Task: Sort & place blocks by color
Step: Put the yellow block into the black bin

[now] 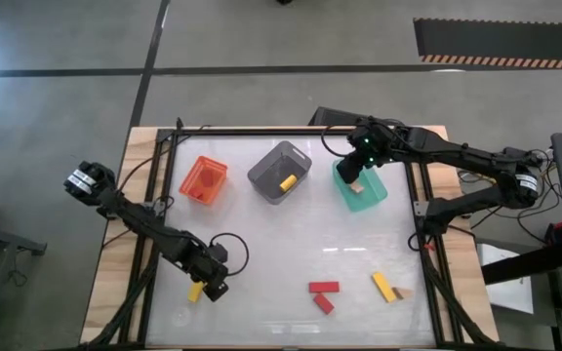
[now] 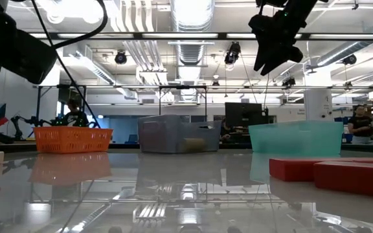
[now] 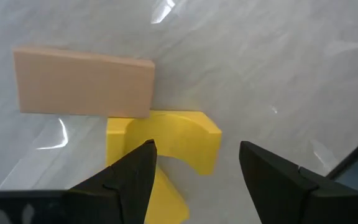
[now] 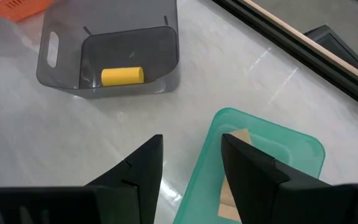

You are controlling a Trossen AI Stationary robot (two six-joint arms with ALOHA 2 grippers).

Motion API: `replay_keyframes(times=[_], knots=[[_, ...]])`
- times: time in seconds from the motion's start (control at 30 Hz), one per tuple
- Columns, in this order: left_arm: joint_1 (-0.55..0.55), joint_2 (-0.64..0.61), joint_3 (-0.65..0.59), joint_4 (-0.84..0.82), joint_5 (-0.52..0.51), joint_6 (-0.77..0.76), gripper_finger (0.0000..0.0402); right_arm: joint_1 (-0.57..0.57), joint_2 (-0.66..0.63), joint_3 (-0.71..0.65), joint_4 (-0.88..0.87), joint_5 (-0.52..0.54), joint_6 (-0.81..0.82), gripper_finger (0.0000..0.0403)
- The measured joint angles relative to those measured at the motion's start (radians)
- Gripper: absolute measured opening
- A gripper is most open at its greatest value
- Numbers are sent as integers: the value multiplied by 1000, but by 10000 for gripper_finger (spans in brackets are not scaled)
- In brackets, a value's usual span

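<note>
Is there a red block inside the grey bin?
No. The grey bin holds only a yellow block.

Table top (image 1: 291, 253) glossy, smooth – reflects ceiling lights. Blocks: tan block (image 3: 82, 82) matt wood, yellow arch block (image 3: 185, 140) painted, smooth. Grey bin (image 4: 104, 56) translucent plastic; green bin (image 4: 291, 149) same – slight sheen.
</note>
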Motion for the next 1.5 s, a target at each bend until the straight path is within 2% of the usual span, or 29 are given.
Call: replay_keyframes(times=[0.2,0.47,0.57,0.7,0.97,1.13,1.33,1.5], knots=[[-3,7,-13,43,-15,2,215,0,0,0,0,0,0,153],[-27,84,2,72,-15,6,214,0,0,0,1,0,0,153],[-31,98,7,73,-15,7,203,0,0,0,0,0,0,153],[-31,98,5,71,-15,3,159,0,0,0,0,0,0,153],[-34,94,10,68,-7,-3,31,0,0,0,0,0,0,153],[-34,41,29,70,-2,0,21,8,0,0,0,0,-6,153],[-28,-107,83,76,-130,32,15,67,-29,0,9,-45,-92,153],[8,-250,93,178,-365,51,15,164,-68,0,69,-80,-164,153]])
